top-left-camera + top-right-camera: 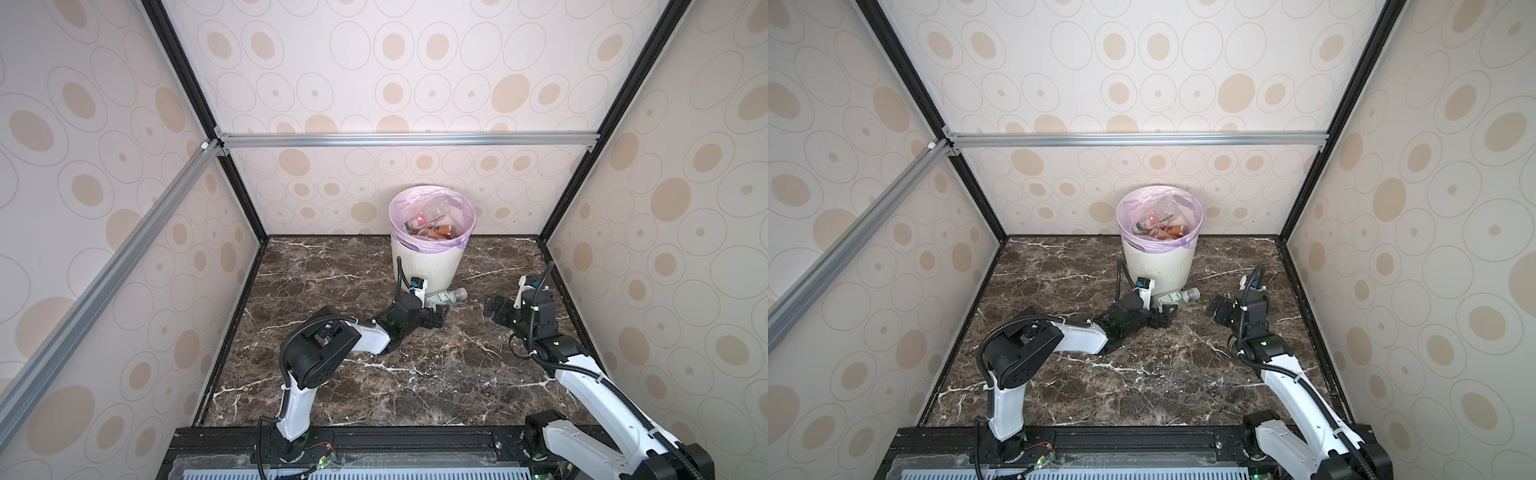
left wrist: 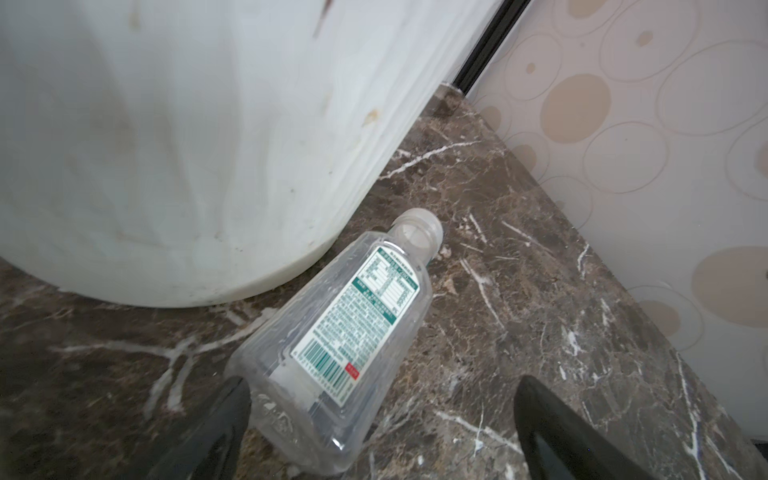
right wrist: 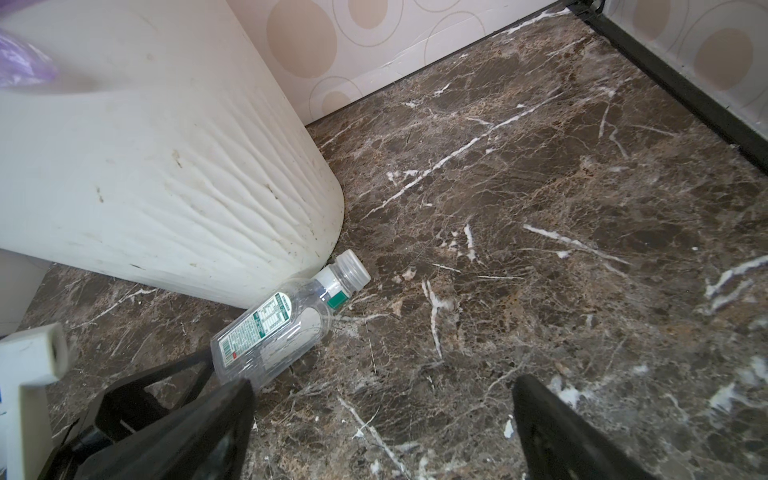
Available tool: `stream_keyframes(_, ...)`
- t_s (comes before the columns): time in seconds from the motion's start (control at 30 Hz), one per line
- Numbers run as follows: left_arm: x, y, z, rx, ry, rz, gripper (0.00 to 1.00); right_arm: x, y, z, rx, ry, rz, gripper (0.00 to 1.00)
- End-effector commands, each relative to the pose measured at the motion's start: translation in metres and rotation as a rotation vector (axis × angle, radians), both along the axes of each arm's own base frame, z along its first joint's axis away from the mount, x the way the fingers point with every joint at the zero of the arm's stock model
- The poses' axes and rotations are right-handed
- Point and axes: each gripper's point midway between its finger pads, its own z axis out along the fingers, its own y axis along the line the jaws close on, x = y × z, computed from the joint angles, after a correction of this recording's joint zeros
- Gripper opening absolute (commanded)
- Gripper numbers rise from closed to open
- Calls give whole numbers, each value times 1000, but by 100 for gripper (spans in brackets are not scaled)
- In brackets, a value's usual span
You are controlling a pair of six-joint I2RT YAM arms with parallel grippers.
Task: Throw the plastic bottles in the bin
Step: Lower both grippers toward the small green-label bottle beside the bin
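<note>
Now one clear bottle (image 1: 446, 296) lies on its side on the bench (image 1: 332, 374), just beside the foot of the bin (image 1: 424, 266) at its 5 o'clock, cap toward 3 o'clock; other bottles (image 1: 432, 226) sit inside. The left end effector (image 1: 439, 312) stands open, the bottle's base between its jaws, unclamped. The right end effector (image 1: 490, 309), open and empty, hangs at the bottle's 4 o'clock.

We note a dark brown, white-veined bench (image 1: 415, 374), enclosed by cream panels (image 1: 415, 75) printed with beige ovals, a silver rail (image 1: 407, 139) across.
</note>
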Motion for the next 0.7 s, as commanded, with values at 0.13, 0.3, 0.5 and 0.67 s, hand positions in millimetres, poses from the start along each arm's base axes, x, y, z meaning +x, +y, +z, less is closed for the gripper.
stream_keyframes(0.13, -32, -25, 23, -120, -11, -70, 98, -1, -7, -3, -5, -5, -33, 100)
stream_keyframes(0.3, -53, -31, 30, -170, 3, -100, 97, -3, -13, -2, -14, -13, -63, 100)
stream_keyframes(0.5, -53, -21, 37, -150, -10, -49, 98, -3, -16, -6, -14, -1, -78, 100)
stream_keyframes(0.67, -50, -17, 46, -138, -19, -25, 99, 10, 7, -32, 31, 101, 21, 100)
